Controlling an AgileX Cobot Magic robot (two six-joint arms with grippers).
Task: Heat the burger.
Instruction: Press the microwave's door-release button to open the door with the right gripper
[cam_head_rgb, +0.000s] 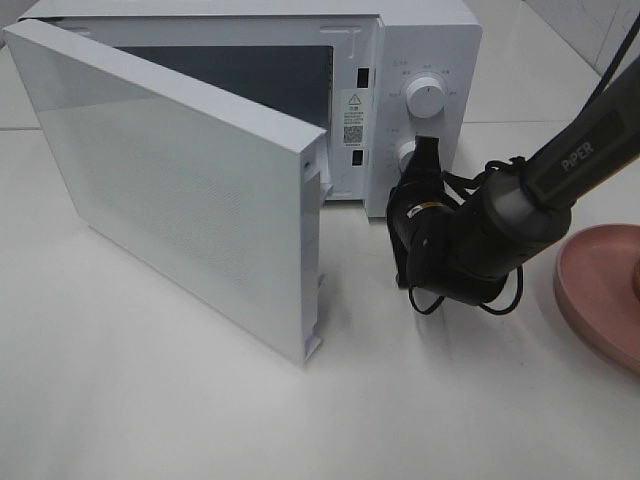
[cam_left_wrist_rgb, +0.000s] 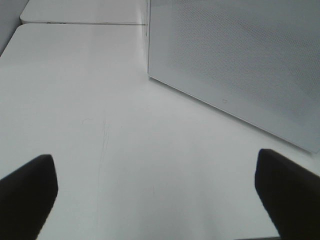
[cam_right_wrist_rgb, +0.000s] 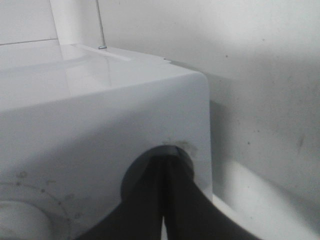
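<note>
Peeking in as a brown sliver above the pink plate (cam_head_rgb: 600, 290), toward the right side of the bench (cam_head_rgb: 150, 400), is what may be the burger (cam_head_rgb: 636, 265); too little shows to be sure. The right gripper (cam_head_rgb: 424, 148), fingers pressed together, meets the control panel of the microwave (cam_head_rgb: 440, 40) by its lower knob (cam_head_rgb: 406, 154). The microwave's door (cam_head_rgb: 180, 190) stands open. The left gripper (cam_left_wrist_rgb: 157, 200) hangs spread wide over bare bench.

Right hand (cam_head_rgb: 424, 150) closed, arm outstretched; left hand (cam_left_wrist_rgb: 155, 170) spread wide
</note>
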